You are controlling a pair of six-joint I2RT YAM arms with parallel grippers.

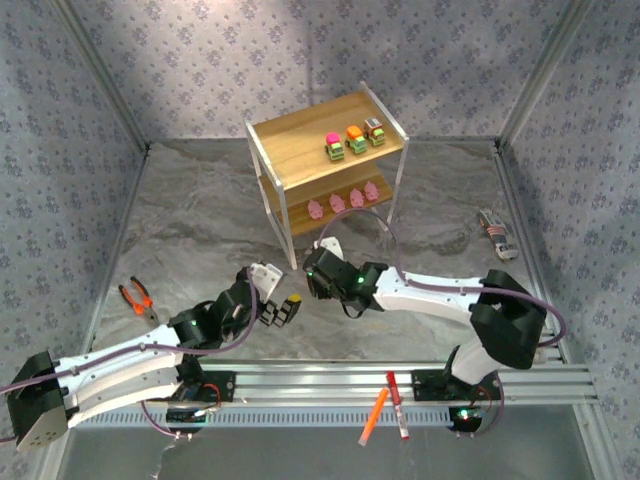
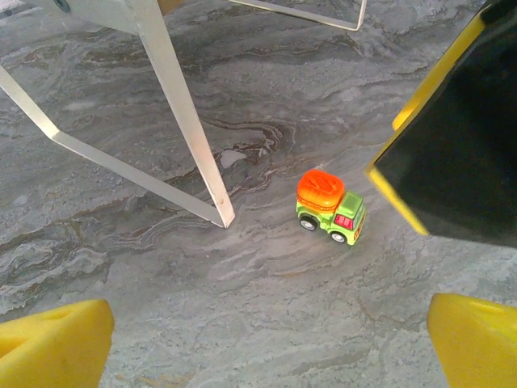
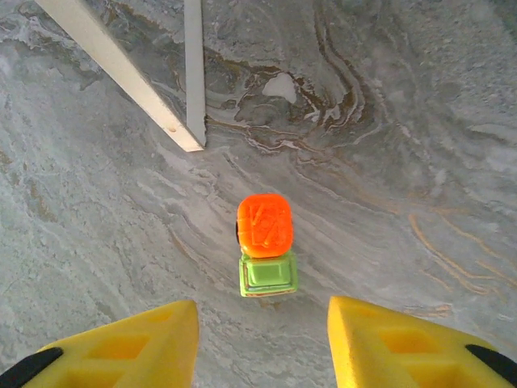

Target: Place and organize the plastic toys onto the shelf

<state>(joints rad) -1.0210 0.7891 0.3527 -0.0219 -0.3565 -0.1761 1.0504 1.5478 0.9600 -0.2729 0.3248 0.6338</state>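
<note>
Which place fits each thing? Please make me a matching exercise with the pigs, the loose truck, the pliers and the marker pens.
Things:
1 pigs
2 loose truck
3 pliers
4 marker pens

Places:
a left side of the table
b lower board of the shelf
c at the front rail
d on the table, at the right gripper

Pairs: 1-b, 2-d, 3-a, 4-c
</note>
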